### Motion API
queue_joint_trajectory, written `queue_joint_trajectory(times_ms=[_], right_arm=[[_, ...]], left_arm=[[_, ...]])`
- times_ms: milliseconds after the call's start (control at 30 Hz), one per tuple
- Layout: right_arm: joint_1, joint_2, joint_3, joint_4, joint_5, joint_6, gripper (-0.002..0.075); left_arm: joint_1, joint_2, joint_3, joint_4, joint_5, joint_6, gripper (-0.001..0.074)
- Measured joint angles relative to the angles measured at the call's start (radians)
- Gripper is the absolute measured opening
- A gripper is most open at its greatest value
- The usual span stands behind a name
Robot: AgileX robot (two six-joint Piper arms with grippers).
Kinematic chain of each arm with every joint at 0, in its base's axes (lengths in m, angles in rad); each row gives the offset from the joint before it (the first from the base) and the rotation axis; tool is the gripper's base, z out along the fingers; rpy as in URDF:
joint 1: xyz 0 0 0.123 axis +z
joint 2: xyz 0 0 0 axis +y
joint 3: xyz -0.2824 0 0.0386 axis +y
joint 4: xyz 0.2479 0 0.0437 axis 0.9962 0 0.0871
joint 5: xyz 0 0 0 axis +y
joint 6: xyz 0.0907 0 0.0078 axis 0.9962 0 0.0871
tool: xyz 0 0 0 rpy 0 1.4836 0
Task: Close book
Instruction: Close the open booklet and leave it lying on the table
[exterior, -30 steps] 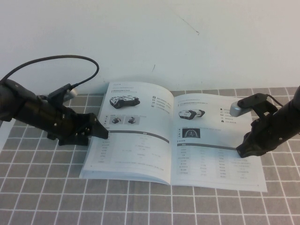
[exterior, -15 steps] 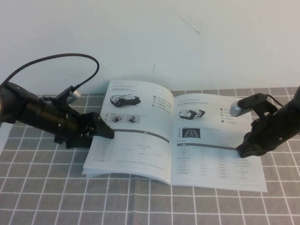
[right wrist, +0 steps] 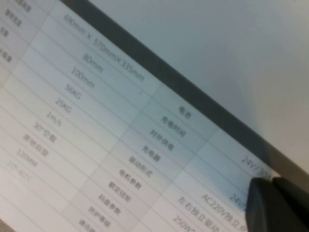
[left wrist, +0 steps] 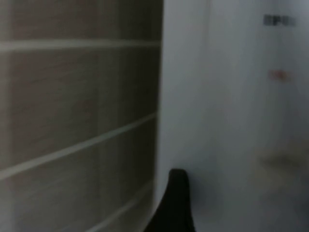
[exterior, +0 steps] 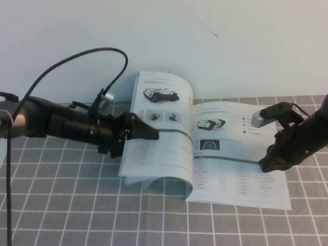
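Left gripper [exterior: 148, 135]: open around left page [exterior: 164, 102] at its outer edge, held lifted for folding over; right gripper [exterior: 266, 166]: tips together, pressed right page [exterior: 225, 179] flat, likely anchoring book [exterior: 192, 154].

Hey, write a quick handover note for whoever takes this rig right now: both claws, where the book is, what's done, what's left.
Left claw: at the outer edge of the left page, which stands raised and curled.
Right claw: shut, pressing the right page flat near its outer edge.
Book: open on the checked mat.
Done: left page lifted.
Left: fold it onto the right page; the right claw probably has to clear first.
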State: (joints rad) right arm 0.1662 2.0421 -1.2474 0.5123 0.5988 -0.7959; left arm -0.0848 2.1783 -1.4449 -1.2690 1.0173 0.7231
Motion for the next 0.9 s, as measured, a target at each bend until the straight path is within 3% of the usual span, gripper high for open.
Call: queue_joint_trajectory(times_ms=[300,567,900], right_arm=[[0.0,0.0,0.0,0.004,0.0,0.0,-0.0003],[0.0,0.0,0.0,0.006,0.003,0.0,-0.0003],[0.0,0.002,0.0,0.008,0.006,0.0,-0.0003]], left_arm=[[-0.003,0.0,0.0,-0.374,0.135,0.135,0.0582],[-0.01,0.0,0.0,-0.406,0.139,0.149,0.0579],[-0.134,0.0,-0.089,-0.408,0.142,0.095,0.0575]])
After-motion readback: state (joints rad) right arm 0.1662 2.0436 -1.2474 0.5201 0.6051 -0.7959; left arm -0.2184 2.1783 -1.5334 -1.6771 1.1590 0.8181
